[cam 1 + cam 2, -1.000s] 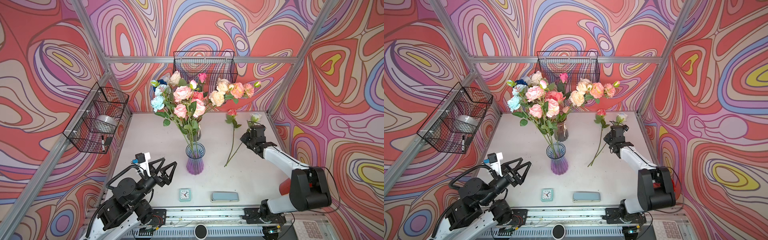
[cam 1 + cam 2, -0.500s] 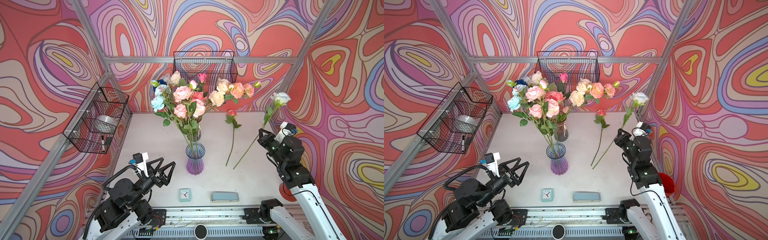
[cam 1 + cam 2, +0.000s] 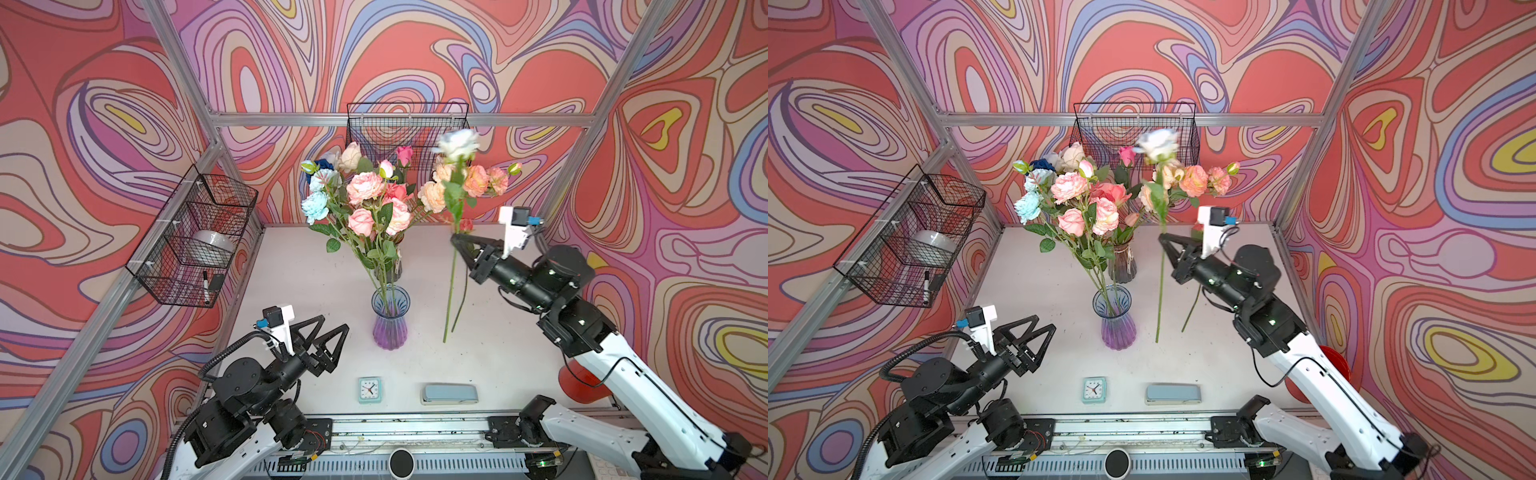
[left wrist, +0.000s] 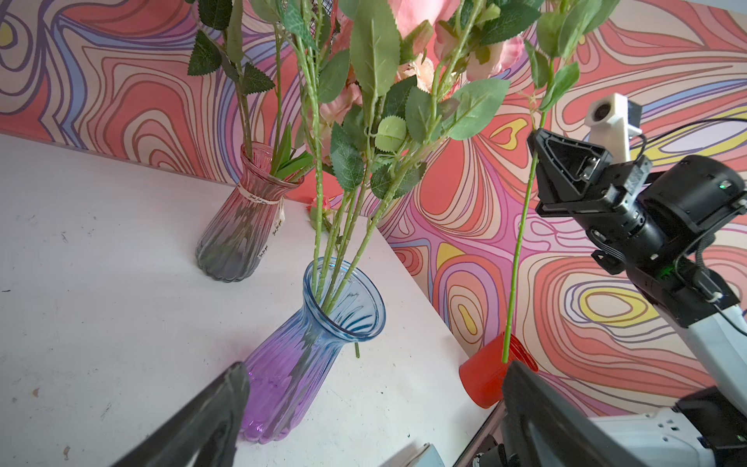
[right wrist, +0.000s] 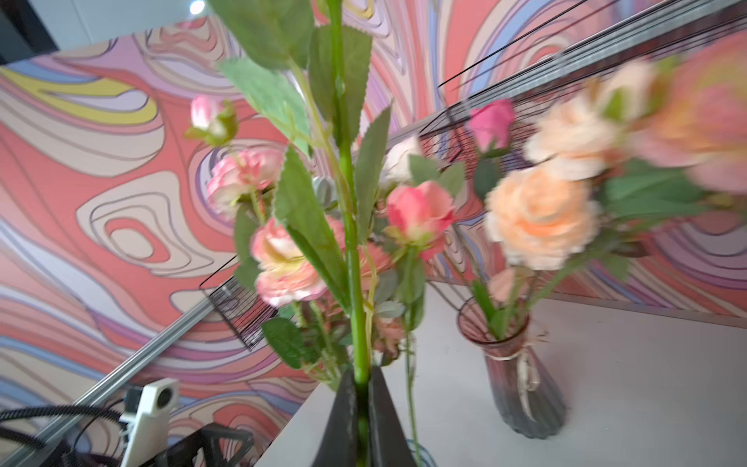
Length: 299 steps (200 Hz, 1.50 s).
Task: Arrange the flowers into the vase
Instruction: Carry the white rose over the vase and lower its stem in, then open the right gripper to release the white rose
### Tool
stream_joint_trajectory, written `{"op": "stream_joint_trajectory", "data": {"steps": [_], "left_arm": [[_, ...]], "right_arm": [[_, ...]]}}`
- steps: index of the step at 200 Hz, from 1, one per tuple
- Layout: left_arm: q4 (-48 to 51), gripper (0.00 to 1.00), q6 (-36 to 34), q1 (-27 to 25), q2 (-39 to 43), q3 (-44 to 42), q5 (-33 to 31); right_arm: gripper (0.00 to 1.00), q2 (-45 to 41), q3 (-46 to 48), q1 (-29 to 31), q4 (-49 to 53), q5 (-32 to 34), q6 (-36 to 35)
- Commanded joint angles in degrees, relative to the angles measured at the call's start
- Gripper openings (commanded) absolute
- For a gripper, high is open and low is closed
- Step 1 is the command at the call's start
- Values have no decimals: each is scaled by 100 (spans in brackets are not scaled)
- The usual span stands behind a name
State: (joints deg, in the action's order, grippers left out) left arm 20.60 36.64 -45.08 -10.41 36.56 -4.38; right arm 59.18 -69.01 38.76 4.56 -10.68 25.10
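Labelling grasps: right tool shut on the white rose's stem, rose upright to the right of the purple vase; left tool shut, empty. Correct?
One slip: the left tool is open, not shut; both top views show its jaws spread wide, nothing between them. The rest stands: right tool shut on the stem of the white rose, upright to the right of the purple vase.

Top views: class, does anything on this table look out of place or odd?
One rose lies flat on the table, right of the purple vase, while the others stand in vases. The right gripper holds a white rose upright in the air, not yet placed.
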Motion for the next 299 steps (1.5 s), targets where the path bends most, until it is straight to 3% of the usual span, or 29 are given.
{"op": "stream_joint_trajectory", "data": {"steps": [1, 31, 77, 139, 200, 241, 277, 299], "left_arm": [[58, 100, -33, -19, 45, 137, -32], [158, 100, -30, -24, 72, 169, -35], [164, 100, -43, -24, 165, 160, -133], [94, 100, -55, -27, 57, 145, -102], [-45, 100, -52, -24, -104, 106, -13], [-74, 100, -60, -27, -258, 135, 49], [-115, 100, -68, -26, -285, 132, 71], [-135, 100, -67, -24, -311, 132, 84]], "right_arm": [[0, 286, -184, 486, -623, 964, -880], [0, 617, -151, 744, -1683, 1177, -1174], [0, 863, 782, 811, -3890, 1788, -1381], [0, 1702, 1298, 816, -5064, 2188, -1385], [0, 1876, 2000, 930, -4628, 2144, -846], [0, 1698, 1912, 957, -3344, 1804, -520], [34, 1346, 1707, 962, -2193, 1443, -303], [44, 1011, 1741, 969, -1703, 1358, -184]]}}
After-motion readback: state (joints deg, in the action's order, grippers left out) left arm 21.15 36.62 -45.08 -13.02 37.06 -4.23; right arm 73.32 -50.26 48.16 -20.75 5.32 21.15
